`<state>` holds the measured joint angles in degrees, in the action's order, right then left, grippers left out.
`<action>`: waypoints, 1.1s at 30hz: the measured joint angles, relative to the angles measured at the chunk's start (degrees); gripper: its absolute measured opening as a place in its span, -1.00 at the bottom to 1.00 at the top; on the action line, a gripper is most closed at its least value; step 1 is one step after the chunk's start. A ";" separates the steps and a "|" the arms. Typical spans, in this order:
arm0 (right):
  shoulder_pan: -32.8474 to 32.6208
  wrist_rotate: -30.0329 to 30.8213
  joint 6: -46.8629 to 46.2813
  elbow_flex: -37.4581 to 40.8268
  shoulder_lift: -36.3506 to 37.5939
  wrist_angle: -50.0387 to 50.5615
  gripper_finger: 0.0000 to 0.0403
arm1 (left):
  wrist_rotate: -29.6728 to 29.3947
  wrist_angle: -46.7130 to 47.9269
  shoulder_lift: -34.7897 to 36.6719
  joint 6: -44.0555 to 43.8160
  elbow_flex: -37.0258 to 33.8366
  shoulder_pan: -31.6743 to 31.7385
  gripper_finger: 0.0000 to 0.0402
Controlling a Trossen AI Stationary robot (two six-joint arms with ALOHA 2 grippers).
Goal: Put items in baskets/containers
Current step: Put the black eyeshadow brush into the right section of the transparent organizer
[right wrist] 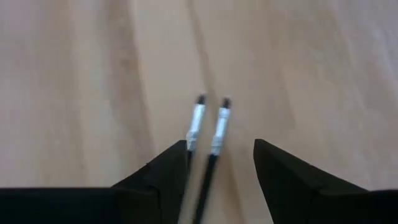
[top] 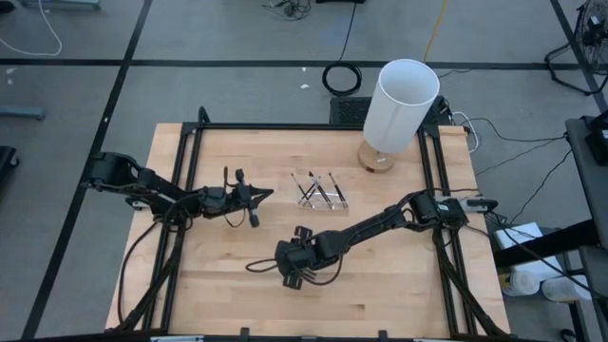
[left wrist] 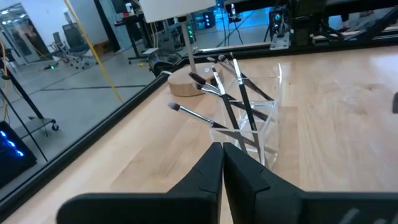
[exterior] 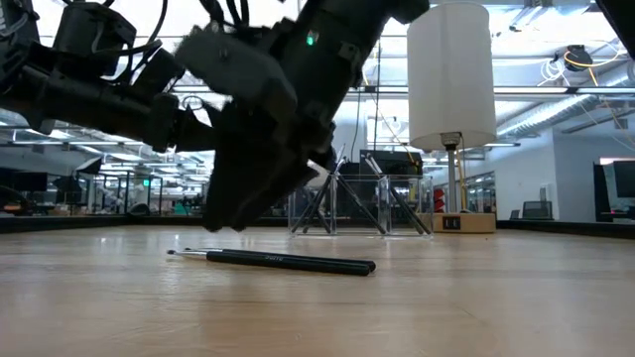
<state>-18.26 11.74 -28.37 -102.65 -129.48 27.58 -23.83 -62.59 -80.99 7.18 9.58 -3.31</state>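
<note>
Two sticks point(right wrist: 208, 134) lie on the desk point(top: 399, 285) between the right hand's point(top: 296, 271) released fingers, apparently lined up for a pickup. Other sticks already lean in the clear tray point(top: 321, 193) mid-desk. Left hand point(top: 249, 198), clenched empty, waits left of the tray.

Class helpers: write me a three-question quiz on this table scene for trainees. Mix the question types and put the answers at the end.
1. True or false: the left hand is shut and empty.
2. Where do the sorted brushes sit? A) clear tray B) white cylinder C) floor
3. Fill in: the right hand hangs open over a loose ___ on the table.
Key: 1 true; 2 A; 3 brush.
</note>
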 joint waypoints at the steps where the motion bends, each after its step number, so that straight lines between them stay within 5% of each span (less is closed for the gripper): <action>1: 0.12 0.07 -0.07 0.24 -0.05 -0.05 -0.14 | 0.00 0.02 0.00 0.00 0.00 0.03 -0.89; 33: -1.70 1.79 -2.85 5.86 -0.72 3.07 -0.15 | -0.07 0.25 0.00 -1.38 0.02 0.00 -0.89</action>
<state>-19.96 13.53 -31.22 -96.79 -130.19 30.65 -23.90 -62.34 -80.99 5.80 9.61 -3.31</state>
